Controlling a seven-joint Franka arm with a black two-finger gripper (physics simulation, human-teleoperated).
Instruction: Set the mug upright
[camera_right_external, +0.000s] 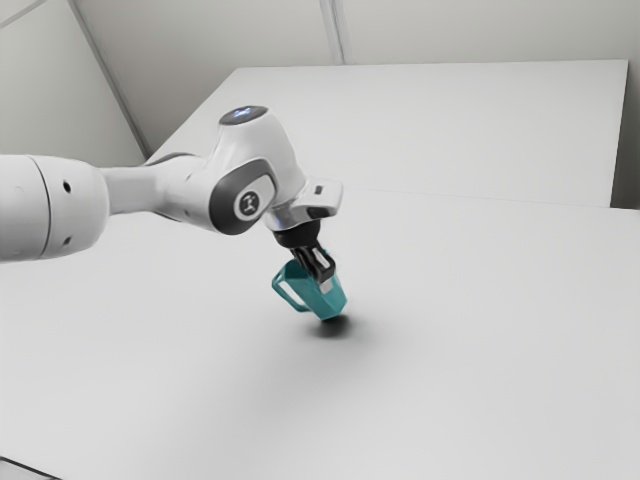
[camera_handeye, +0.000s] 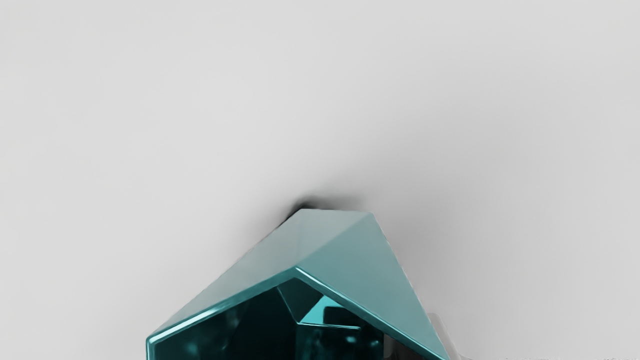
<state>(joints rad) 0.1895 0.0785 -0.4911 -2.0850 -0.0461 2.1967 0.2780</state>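
Item: one table (camera_right_external: 450, 400), pale grey, smooth, spread beneath my hand (camera_right_external: 324, 283) and out to every side of it. Item: one flat white surface (camera_right_external: 450, 120), straight-edged, beyond my hand, a thin seam before it. Item: one back wall (camera_right_external: 480, 30), off-white, farther off, with a narrow upright strip (camera_right_external: 334, 30). Item: one side wall (camera_right_external: 50, 90), pale, toward the exterior view's left, dark-edged. Item: light, soft and colourless; one blurred dark shadow (camera_right_external: 333, 328) on the table just below my hand.

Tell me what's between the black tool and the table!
The tilted teal mug is between the tool and the table. The exterior view shows that.
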